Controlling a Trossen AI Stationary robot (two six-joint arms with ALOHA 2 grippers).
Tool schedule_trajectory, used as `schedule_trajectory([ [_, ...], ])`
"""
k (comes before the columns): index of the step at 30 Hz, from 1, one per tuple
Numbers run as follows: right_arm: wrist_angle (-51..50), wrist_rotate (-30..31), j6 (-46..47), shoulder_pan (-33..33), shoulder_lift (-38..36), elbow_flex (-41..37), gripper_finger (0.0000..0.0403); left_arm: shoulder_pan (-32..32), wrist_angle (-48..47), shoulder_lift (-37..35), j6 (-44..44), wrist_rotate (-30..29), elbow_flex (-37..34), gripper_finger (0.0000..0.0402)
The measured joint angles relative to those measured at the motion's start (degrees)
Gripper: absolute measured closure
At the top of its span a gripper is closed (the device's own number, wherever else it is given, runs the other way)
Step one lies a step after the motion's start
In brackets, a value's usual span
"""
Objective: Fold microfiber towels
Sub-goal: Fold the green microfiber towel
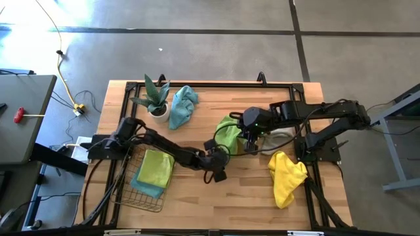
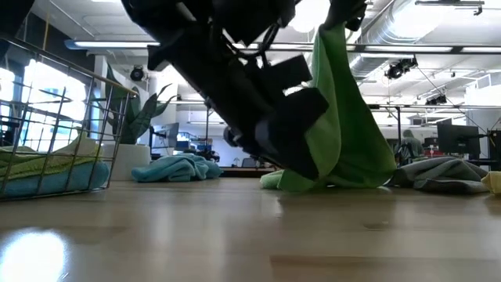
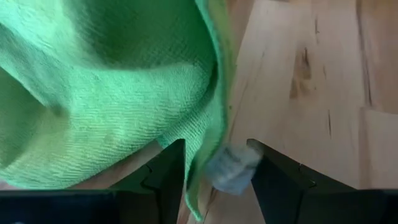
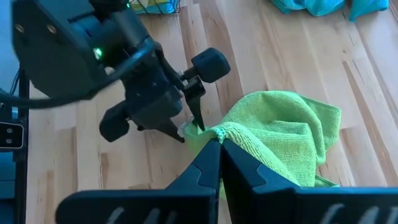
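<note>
Wooden surface (image 1: pixel 216 196) bearing the lime green towel (image 1: pixel 229 134) at its centre, one part lifted, the rest heaped. Right pincer (image 4: pixel 214 146), directly above the towel, is clamped on a raised edge. Left pincer (image 3: pixel 214 165), fingers apart, straddles the towel's hanging edge from the basket (image 1: pixel 141 190) side; it appears ready to close there.

Grey concrete floor (image 1: pixel 197 52), exposed ceiling ducts (image 2: pixel 391 31), bright windows (image 2: pixel 31 86).

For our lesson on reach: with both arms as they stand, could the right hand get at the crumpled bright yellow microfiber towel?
Probably not yet: the right hand is shut on the lime green microfiber towel and would have to release it. Otherwise the way looks free: the crumpled bright yellow microfiber towel lies uncovered on the right arm's side.
</note>
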Motion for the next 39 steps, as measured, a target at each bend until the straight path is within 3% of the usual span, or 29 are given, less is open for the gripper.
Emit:
schedule_trajectory([
  [5,0.1,0.0,0.0,0.0,0.0,0.0,0.0403,0.0,0.6,0.4,-0.1,-1.5,0.0,0.0271],
  [13,-1.2,-0.4,0.0,0.0,0.0,0.0,0.0403,0.0,-2.0,0.1,1.6,-0.2,0.0,0.0393],
  [25,-2.4,-0.1,-8.2,5.5,0.0,-3.4,0.0403,-2.4,-23.3,-14.9,2.1,-1.1,0.4,0.04],
  [33,-1.5,11.0,-11.5,13.4,0.0,-4.6,0.0403,-4.9,-35.1,-26.6,5.4,-10.4,0.4,0.0401],
  [39,-2.1,18.2,-12.6,16.7,0.0,-3.1,0.0403,-6.5,-34.3,-33.4,14.2,-17.7,1.5,0.0401],
])
